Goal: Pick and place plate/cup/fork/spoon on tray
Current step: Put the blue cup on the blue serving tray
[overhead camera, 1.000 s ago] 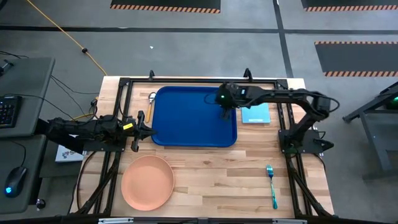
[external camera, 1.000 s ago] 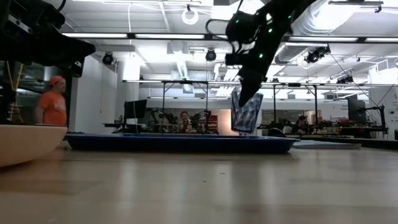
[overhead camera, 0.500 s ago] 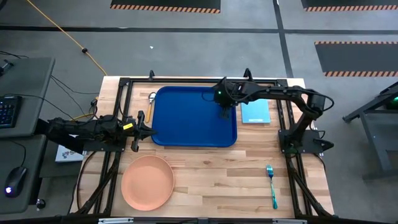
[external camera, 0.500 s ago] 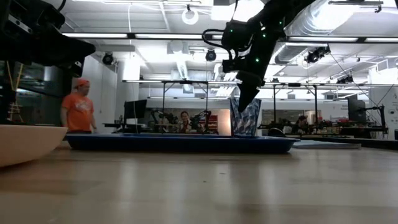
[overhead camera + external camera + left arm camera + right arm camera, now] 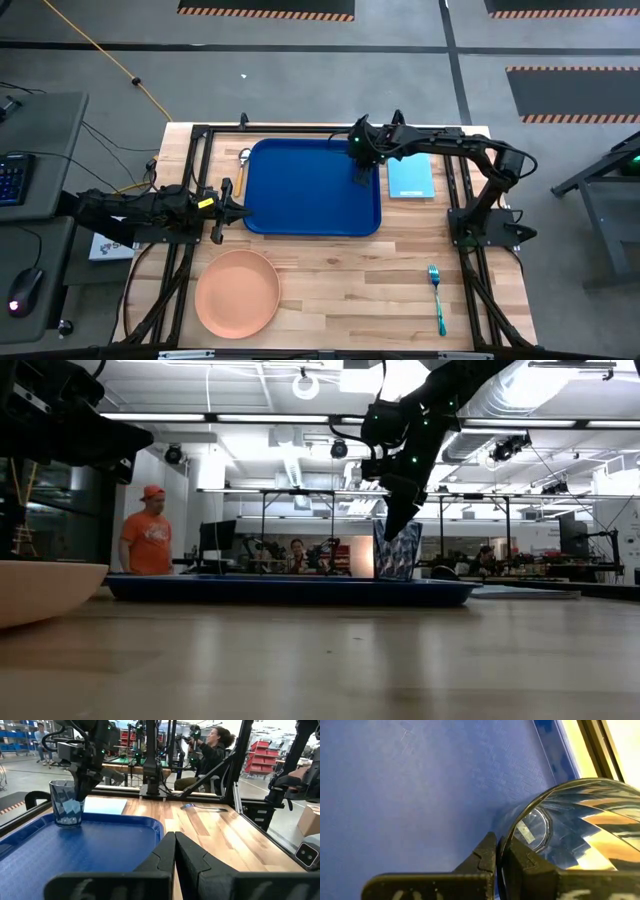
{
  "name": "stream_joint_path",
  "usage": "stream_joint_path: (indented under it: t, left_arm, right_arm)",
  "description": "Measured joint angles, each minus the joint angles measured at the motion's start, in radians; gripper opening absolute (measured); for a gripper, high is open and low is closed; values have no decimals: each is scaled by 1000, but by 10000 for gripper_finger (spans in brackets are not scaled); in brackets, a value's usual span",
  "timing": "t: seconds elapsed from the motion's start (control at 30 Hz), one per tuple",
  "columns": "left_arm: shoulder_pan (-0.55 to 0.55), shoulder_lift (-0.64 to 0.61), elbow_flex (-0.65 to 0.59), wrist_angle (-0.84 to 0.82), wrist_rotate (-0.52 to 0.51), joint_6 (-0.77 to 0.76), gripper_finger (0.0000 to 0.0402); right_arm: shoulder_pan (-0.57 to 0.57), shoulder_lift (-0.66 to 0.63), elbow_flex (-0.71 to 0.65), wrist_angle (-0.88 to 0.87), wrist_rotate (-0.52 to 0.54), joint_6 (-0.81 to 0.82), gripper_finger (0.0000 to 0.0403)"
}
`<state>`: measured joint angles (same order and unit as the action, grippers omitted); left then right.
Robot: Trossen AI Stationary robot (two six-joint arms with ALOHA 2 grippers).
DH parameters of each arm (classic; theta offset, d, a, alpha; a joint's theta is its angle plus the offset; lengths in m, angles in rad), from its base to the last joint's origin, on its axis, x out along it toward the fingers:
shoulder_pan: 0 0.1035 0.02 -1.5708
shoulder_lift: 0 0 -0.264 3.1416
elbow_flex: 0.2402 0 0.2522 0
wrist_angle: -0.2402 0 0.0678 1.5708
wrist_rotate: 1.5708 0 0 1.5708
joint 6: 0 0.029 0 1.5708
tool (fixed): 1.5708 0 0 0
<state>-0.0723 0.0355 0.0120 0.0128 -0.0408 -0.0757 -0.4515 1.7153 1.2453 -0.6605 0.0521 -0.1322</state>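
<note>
The dark-blue tray [image 5: 300, 195] lies at the table's far middle. The translucent blue cup [image 5: 397, 553] stands upright on the tray's right part, and my right gripper [image 5: 396, 523] is shut on its rim from above. The cup also shows in the left wrist view [image 5: 65, 805]. The peach plate [image 5: 237, 292] rests on the table near left. The teal fork [image 5: 437, 298] lies near right. The small silvery spoon [image 5: 245, 155] lies beside the tray's far left corner. My left gripper [image 5: 236, 206] is shut and empty at the tray's left edge. My right gripper holds the cup by its rim [image 5: 506, 837], on the side toward the tray's middle. One finger [image 5: 525, 857] is inside the cup and the other [image 5: 485, 852] outside, the wall pinched between them. The fingers point down from above. The cup stands upright, its base on the tray.
A light-teal flat sheet [image 5: 410, 178] lies right of the tray. Black frame rails run along the table's left, right and far sides. Bare wood lies between the plate and the fork. A person in an orange shirt [image 5: 148, 540] stands in the room beyond.
My right gripper has come down a little and tipped more upright, still shut on the cup. The cup, tilted with its base just above the tray a second ago, now stands upright on the tray. A person beyond the table has walked to the right.
</note>
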Motion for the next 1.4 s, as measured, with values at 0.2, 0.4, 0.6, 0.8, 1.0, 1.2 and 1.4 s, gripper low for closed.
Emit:
stream_joint_path:
  t: [0.2, 0.4, 0.6, 0.8, 1.0, 1.2, 1.4]
  left_arm:
    - [0, 0, 0, 0, 0, 0, 0]
    - [0, 0, 0, 0, 0, 0, 0]
    - [0, 0, 0, 0, 0, 0, 0]
    - [0, 0, 0, 0, 0, 0, 0]
    - [0, 0, 0, 0, 0, 0, 0]
    - [0, 0, 0, 0, 0, 0, 0]
    - [0, 0, 0, 0, 0, 0, 0]
  right_arm:
    - [0, 0, 0, 0, 2, 0, 4]
    - [0, 0, 0, 0, 3, 26, 5]
    - [0, 0, 0, 0, 2, 27, 5]
    - [0, 0, 0, 10, -1, 30, 30]
    - [0, 0, 0, 31, -1, 29, 70]
    - [0, -1, 0, 52, 24, 5, 97]
    - [0, -46, 24, 35, 41, -48, 110]
